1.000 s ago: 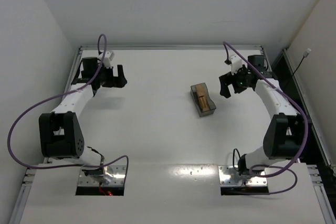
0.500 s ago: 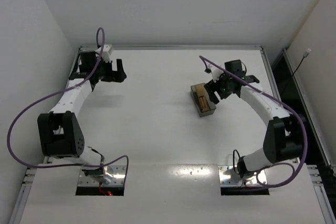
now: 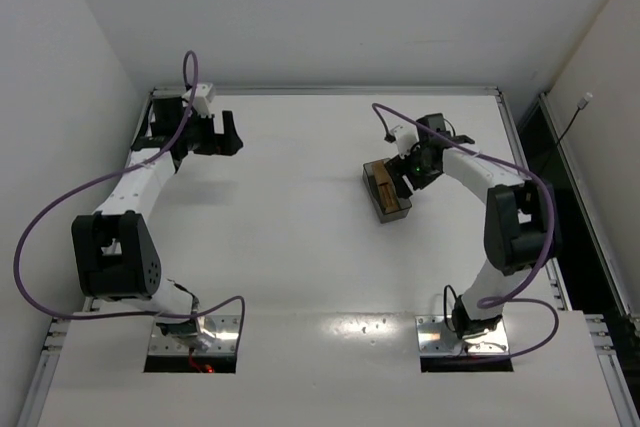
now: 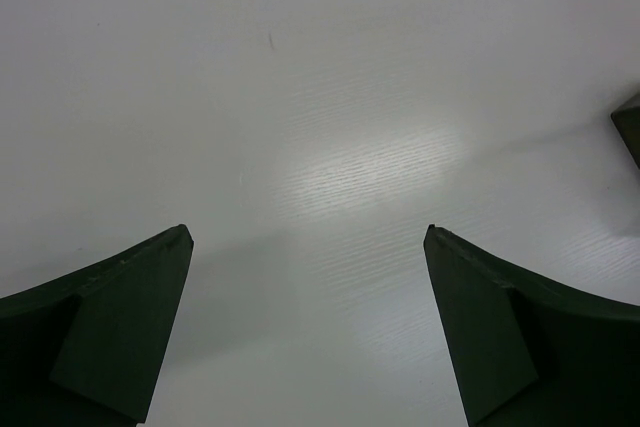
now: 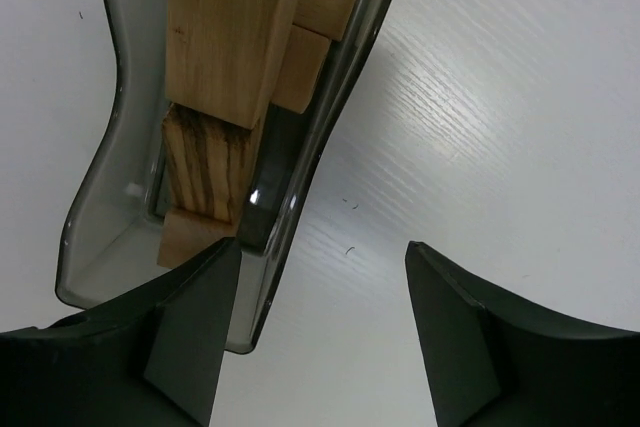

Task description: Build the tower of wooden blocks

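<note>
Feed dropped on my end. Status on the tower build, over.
Left end effector open, hovering over the table. Right end effector open, straddling one wall of the bin. Wood blocks in the bin, no tower yet. Only that wall in the way.

The wood blocks (image 5: 225,37) inside the bin (image 5: 310,157) are bare, unvarnished timber, pale tan and matt, with fine grain on their faces and darker streaks on one end. The bin itself is dark translucent plastic, smooth and glossy, with bright highlights along its rim. The table (image 5: 500,97) beside the bin is white with a fine ribbed texture and a soft sheen, while the fingers (image 5: 190,337) of the right gripper (image 5: 324,244) at the bin look like dark matt plastic.
</note>
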Motion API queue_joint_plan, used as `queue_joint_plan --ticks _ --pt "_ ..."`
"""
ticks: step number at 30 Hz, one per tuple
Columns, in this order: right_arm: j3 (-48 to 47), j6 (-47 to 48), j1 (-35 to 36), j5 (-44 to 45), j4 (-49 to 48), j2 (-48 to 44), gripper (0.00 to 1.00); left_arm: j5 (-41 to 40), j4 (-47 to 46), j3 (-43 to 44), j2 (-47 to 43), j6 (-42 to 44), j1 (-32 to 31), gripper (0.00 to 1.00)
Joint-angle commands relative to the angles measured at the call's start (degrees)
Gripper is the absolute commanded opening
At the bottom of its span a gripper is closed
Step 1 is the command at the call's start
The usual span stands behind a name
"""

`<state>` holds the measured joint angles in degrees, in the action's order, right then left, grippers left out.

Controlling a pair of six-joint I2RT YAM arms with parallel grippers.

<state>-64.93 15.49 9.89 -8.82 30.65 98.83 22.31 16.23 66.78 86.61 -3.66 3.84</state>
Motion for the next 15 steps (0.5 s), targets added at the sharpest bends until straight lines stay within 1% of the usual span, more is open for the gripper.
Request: queue_joint_plan --ticks 1,4,5,7,8,9,11,13,15 --pt "-2.7 -1.5 0.0 -0.7 0.0 0.6 0.63 1.2 -1.4 2.7 0.8 -0.6 0.6 1.0" --pt "-3.8 -1.5 0.0 -0.7 0.6 2.0 0.55 1.2 -1.4 2.7 1.4 -0.6 0.6 1.0" --pt "-3.8 -1.5 0.0 -0.2 0.6 2.8 0.47 1.2 -1.4 2.7 2.2 -0.6 0.6 1.0" --pt "-3.8 -1.5 0.0 -0.1 1.2 4.1 0.39 1.2 -1.4 3.4 2.2 -0.6 0.6 1.0" --pt "-4.5 -1.0 0.6 0.4 2.1 4.1 0.32 1.2 -1.4 4.0 2.8 -0.6 0.6 1.0" --pt "-5.1 -1.0 0.6 0.4 3.3 5.1 0.3 1.2 -1.4 4.1 2.8 -0.6 0.6 1.0" --pt "-5.6 -1.0 0.6 0.4 4.3 6.8 0.3 1.2 -1.4 4.7 3.3 -0.6 0.6 1.0" --pt "-6.3 -0.5 0.6 0.4 5.2 8.0 0.25 1.2 -1.4 5.3 3.9 -1.2 0.6 1.0" --pt "-6.8 -0.5 0.6 0.4 5.7 9.2 0.12 1.2 -1.4 5.3 3.9 -1.2 0.6 1.0"
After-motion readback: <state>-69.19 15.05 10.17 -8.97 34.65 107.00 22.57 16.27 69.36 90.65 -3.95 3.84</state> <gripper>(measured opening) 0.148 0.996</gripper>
